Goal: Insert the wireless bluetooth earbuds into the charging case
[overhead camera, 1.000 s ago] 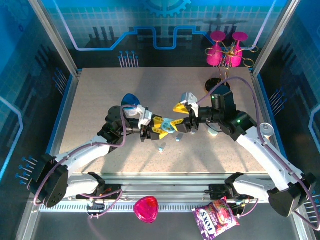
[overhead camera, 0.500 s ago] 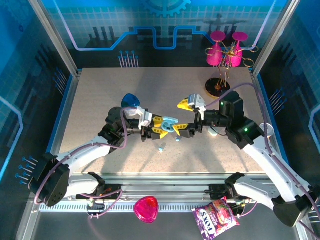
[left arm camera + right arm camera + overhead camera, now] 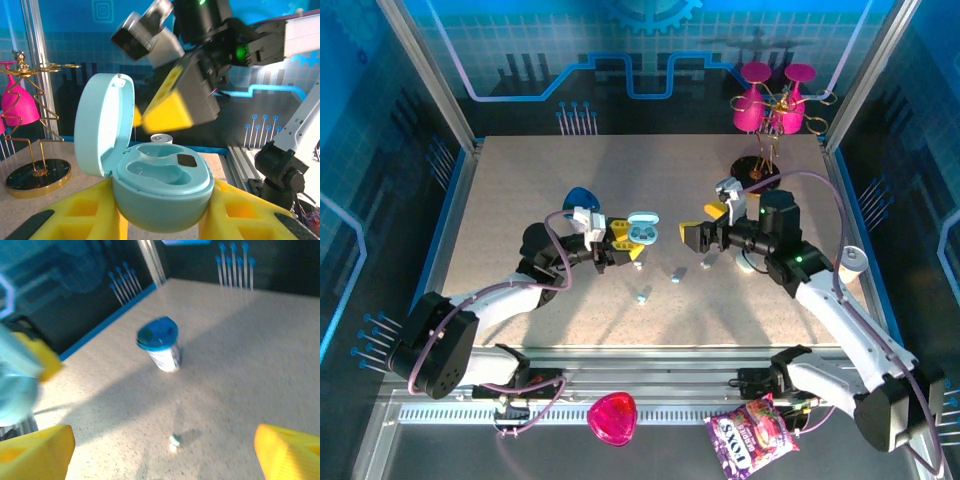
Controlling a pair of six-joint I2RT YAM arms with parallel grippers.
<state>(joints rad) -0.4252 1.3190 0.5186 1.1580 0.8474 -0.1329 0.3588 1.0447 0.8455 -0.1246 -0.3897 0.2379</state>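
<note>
L hand (image 3: 620, 246) clamped hard on the case (image 3: 642, 231), mid-table: yellow fingers (image 3: 75, 215) pinch its lower half from both sides, lid (image 3: 102, 127) swung open & standing upright. Inside, two moulded wells face up, w/ a dark square patch beside them. R hand (image 3: 704, 228) hangs just right of the case, not touching it, jaws spread wide, nothing btwn them. Its wrist view gives yellow fingertips (image 3: 35, 450) at either edge & table (image 3: 240, 340) btwn, one tiny earbud lying ahead. And four earbuds are loose on the table, outside the case. One earbud (image 3: 678, 273) lies just near of the gap btwn the two hands. Another earbud (image 3: 642, 296) is a bit nearer & left of it, the two close but apart. Blue-lidded cup (image 3: 582, 199) stands upright just far-left of the L hand. Gold stand (image 3: 757, 165) w/ pink pieces (image 3: 752, 108) hung on it sits at the far right corner, well apart from both hands.
</note>
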